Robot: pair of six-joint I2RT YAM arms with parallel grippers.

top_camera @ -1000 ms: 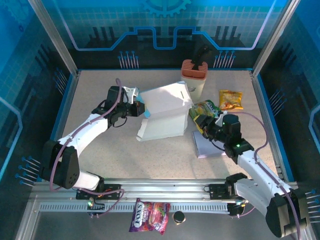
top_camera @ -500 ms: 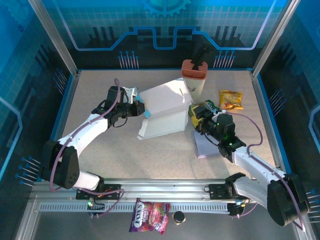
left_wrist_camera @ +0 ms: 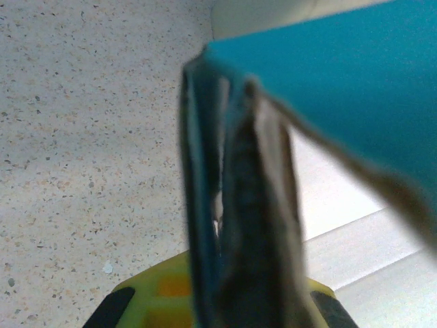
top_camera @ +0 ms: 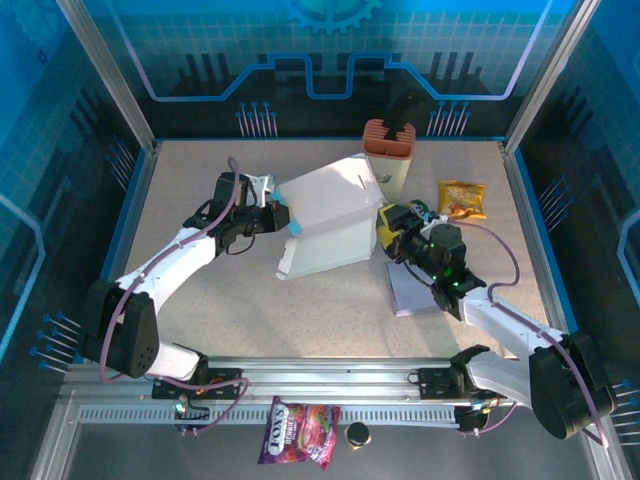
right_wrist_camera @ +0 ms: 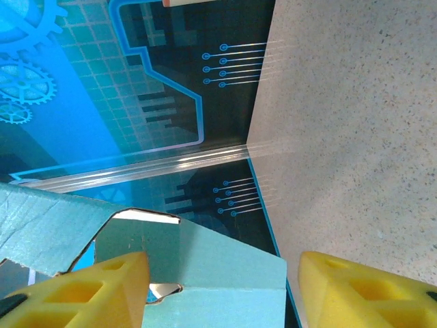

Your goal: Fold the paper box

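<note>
The paper box (top_camera: 325,225), teal outside and white inside, stands half-formed in the middle of the table. My left gripper (top_camera: 284,219) is at its left side, shut on a flap edge. In the left wrist view that flap edge (left_wrist_camera: 235,205) is pinched between the yellow fingers (left_wrist_camera: 147,304), with a teal panel (left_wrist_camera: 341,68) spreading to the upper right. My right gripper (top_camera: 386,232) is open at the box's right edge. In the right wrist view a teal box panel (right_wrist_camera: 212,273) lies between the yellow fingers (right_wrist_camera: 89,290), closer to the left one, with a gap to the right one.
An orange-capped container (top_camera: 388,150) stands just behind the box. A green packet (top_camera: 415,212) and a yellow snack bag (top_camera: 461,198) lie to the right. Under the right arm lies a lilac pad (top_camera: 415,292). A pink snack bag (top_camera: 300,432) rests on the front rail.
My right gripper has moved left and away from me up to the box's right edge, and its jaws have widened. The left arm has held still with its grip.
</note>
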